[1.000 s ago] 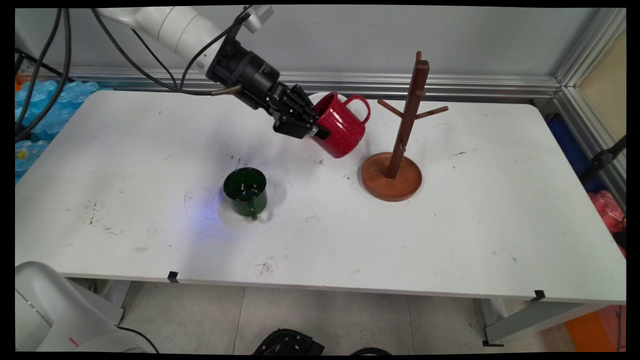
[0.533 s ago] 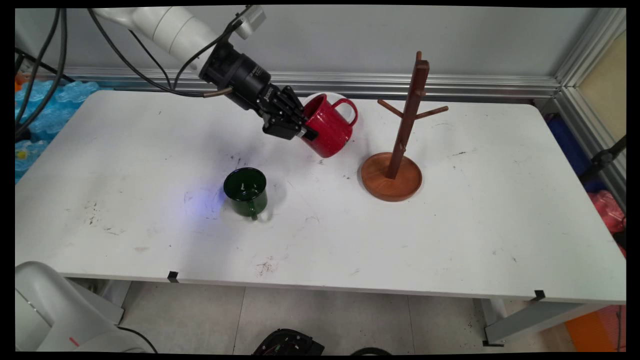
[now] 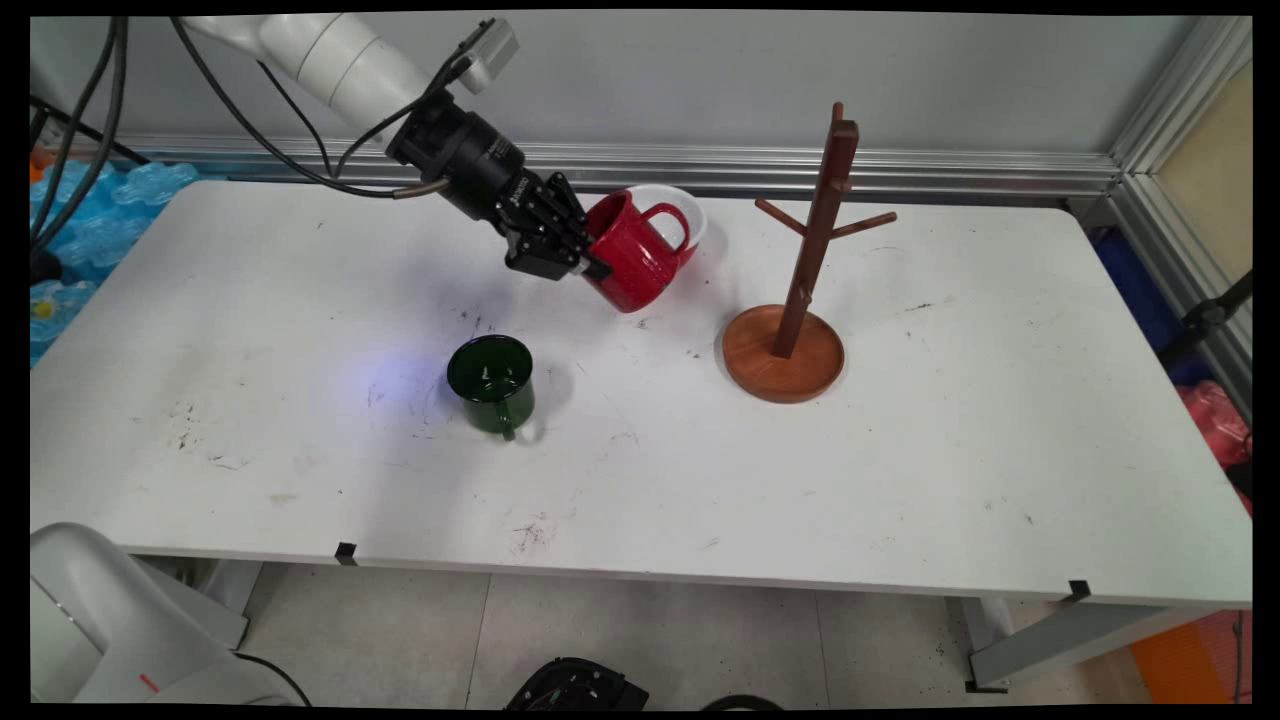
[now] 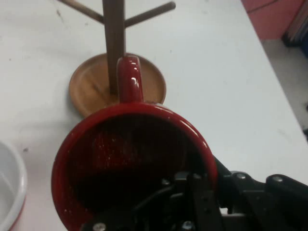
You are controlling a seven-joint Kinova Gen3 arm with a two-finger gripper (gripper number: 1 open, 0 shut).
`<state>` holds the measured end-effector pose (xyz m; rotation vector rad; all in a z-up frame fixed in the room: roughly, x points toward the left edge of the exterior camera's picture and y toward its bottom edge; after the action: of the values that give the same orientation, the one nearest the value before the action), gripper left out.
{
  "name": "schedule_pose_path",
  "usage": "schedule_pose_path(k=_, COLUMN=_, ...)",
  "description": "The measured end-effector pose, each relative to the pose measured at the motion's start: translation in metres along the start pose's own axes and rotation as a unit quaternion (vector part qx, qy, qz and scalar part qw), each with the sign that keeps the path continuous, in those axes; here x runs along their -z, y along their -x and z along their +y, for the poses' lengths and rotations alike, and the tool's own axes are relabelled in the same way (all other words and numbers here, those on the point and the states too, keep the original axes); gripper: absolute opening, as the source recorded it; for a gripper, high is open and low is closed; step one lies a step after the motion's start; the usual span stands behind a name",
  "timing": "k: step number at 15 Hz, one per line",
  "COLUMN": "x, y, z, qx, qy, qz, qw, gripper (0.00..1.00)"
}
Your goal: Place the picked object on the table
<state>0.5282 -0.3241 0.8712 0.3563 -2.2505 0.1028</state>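
Note:
My gripper (image 3: 592,266) is shut on the rim of a red mug (image 3: 632,255), which hangs tilted just above the table at the back middle, its handle pointing right toward the wooden mug tree (image 3: 810,250). In the hand view the red mug (image 4: 130,163) fills the lower frame with its mouth toward the camera, one finger inside the rim and one outside, and the mug tree (image 4: 114,57) stands beyond its handle. A dark green mug (image 3: 491,381) sits upright on the table, nearer and to the left of the gripper.
A white bowl (image 3: 690,215) sits behind the red mug and shows at the left edge of the hand view as the white bowl (image 4: 9,187). The mug tree's round base (image 3: 783,352) lies right of the red mug. Black cables hang at the upper left.
The gripper has carried the red mug leftward and toward the back, away from the mug tree. The white bowl behind it is now more exposed. The green mug has not moved.

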Motion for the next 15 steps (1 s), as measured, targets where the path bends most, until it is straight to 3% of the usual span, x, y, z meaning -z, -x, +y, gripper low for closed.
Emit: schedule_pose_path(k=15, x=0.011, y=0.025, z=-0.016, qx=-0.056, qy=-0.015, qz=-0.051, qw=0.9970, gripper=0.00)
